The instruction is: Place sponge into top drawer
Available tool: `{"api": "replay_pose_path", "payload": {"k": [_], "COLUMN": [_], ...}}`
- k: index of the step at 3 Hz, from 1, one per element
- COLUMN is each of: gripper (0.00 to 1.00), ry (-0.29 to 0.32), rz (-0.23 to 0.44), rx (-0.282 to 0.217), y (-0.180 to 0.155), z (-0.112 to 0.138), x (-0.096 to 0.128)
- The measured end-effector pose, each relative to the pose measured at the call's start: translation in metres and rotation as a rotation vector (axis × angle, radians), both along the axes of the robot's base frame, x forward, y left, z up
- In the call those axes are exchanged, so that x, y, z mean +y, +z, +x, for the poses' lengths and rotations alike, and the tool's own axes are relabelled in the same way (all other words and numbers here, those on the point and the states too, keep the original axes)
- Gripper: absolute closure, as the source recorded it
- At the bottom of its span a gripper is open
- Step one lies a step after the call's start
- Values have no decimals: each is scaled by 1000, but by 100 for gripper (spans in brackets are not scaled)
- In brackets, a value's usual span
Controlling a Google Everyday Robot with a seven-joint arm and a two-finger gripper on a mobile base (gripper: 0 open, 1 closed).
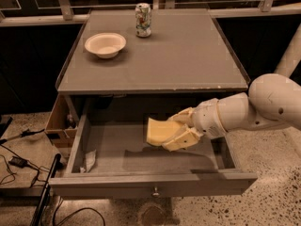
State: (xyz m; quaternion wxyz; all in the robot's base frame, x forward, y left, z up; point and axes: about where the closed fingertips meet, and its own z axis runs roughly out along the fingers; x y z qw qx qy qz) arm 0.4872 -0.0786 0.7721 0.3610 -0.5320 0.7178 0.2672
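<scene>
In the centre of the frame, the gripper (172, 133) is clamped on the right end of the sponge (155, 131). It holds the sponge over the floor of the open top drawer (113, 147), below the counter (160, 55).

One sponge (157, 131), one bowl (105, 44), one can (143, 19), one claw (171, 133) over drawer (141, 183).

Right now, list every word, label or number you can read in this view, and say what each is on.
Drink can: printed design, too blurred to read.
White bowl: no text.
Sponge and top drawer: no text.
End effector, gripping the sponge over the open top drawer: no markings visible.
</scene>
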Motion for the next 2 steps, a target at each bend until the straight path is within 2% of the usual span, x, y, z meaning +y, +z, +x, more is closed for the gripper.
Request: {"api": "replay_pose_path", "payload": {"k": [1,2], "gripper": [100,100], "ry": [-4,-7], "rz": [-21,-58], "rx": [-31,-111], "y": [-7,-23], "z": [1,8], "x": [-2,-3]}}
